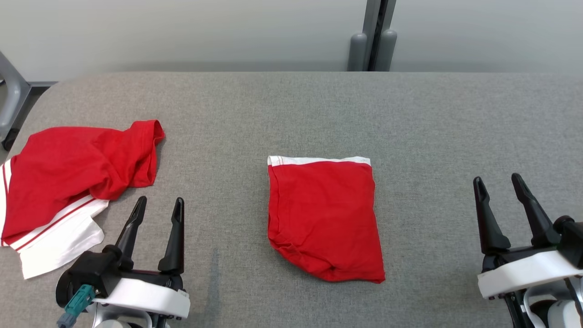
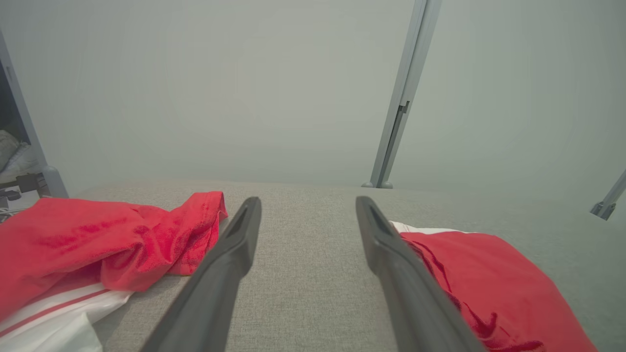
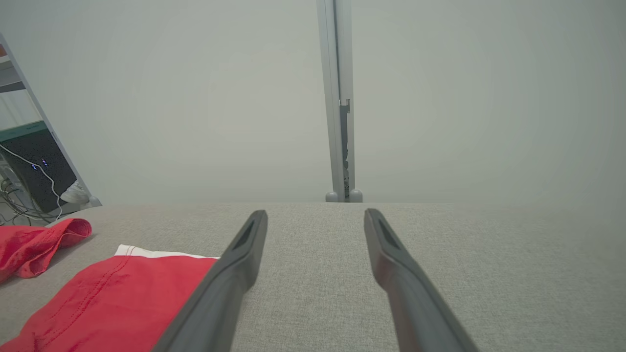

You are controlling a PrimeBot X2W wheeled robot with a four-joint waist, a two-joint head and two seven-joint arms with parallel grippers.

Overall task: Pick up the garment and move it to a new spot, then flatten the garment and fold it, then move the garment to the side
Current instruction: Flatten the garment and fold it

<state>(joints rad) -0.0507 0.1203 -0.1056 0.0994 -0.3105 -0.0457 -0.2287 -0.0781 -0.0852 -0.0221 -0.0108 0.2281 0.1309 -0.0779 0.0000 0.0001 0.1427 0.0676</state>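
A red garment [image 1: 324, 217] with a white band along its far edge lies folded into a compact rectangle at the middle of the grey table [image 1: 410, 114]. It also shows at the right of the left wrist view [image 2: 494, 283] and at the lower left of the right wrist view [image 3: 112, 303]. My left gripper [image 1: 159, 205] stands open near the front edge, left of the folded garment, with nothing between its fingers. My right gripper [image 1: 498, 181] stands open at the lower right, well clear of the garment, also holding nothing.
A second red and white garment [image 1: 68, 182] lies crumpled at the table's left edge, just beyond my left gripper. A grey post [image 1: 373, 36] stands behind the table against the pale wall. A grey frame leg [image 1: 11, 100] stands at the far left.
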